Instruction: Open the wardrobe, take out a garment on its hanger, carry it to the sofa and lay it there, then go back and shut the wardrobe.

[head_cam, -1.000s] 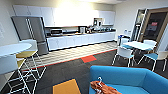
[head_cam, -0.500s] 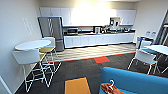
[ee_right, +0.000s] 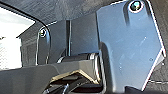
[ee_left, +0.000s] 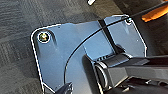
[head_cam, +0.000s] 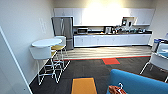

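The bright blue sofa (head_cam: 140, 82) fills the lower right corner of the head view. On its seat lies the burnt-orange garment (head_cam: 115, 90), with the hook of its thin white hanger (head_cam: 121, 86) sticking up above it. At the near left edge stands a tall white panel (head_cam: 10, 75); I cannot tell whether it belongs to the wardrobe. Both wrist views look down past the robot's own dark plates onto grey carpet, and neither gripper holds anything that I can see.
A round white table (head_cam: 46, 42) with white and yellow stools (head_cam: 47, 56) stands by the left wall. Beyond it are a steel fridge (head_cam: 63, 31) and white kitchen cabinets (head_cam: 112, 40). An orange carpet tile (head_cam: 83, 85) lies ahead. A white chair (head_cam: 157, 61) stands at right.
The camera has swung left: the table and stools have slid toward the picture's middle, and the sofa with the garment has shifted to the lower right corner.
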Controlling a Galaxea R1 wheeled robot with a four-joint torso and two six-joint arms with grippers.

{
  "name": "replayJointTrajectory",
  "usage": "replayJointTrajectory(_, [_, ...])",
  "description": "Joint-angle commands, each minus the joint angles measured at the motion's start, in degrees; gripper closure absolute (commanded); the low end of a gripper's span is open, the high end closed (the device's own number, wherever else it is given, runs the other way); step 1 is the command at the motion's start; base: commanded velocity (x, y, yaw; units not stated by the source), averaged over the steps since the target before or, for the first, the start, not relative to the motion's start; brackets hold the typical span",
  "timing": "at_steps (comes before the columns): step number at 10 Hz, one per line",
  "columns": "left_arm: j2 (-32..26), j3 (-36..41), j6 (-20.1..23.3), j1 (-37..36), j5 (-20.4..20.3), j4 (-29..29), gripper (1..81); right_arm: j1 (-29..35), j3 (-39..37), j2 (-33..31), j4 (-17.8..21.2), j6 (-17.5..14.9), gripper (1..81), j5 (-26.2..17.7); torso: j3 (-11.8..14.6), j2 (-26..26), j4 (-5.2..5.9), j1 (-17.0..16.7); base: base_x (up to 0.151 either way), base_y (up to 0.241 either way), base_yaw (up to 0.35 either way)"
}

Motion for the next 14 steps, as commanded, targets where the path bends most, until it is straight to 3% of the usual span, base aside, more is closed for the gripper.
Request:
replayJointTrajectory(1, [-0.4, -0.3, 0.1, -3.0, 2.3, 0.3, 1.0, 1.8, 0.1, 0.5, -0.3, -0.1, 1.0, -2.6, 0.0, 0.0, 0.00, 0.1, 0.000, 0.000, 0.301])
replayJointTrajectory(14, [-0.1, -0.4, 0.1, -2.8, 4.7, 0.3, 1.0, 2.0, 0.1, 0.9, -0.4, -0.2, 1.0, -2.7, 0.0, 0.0, 0.00, 0.1, 0.000, 0.000, 0.301])
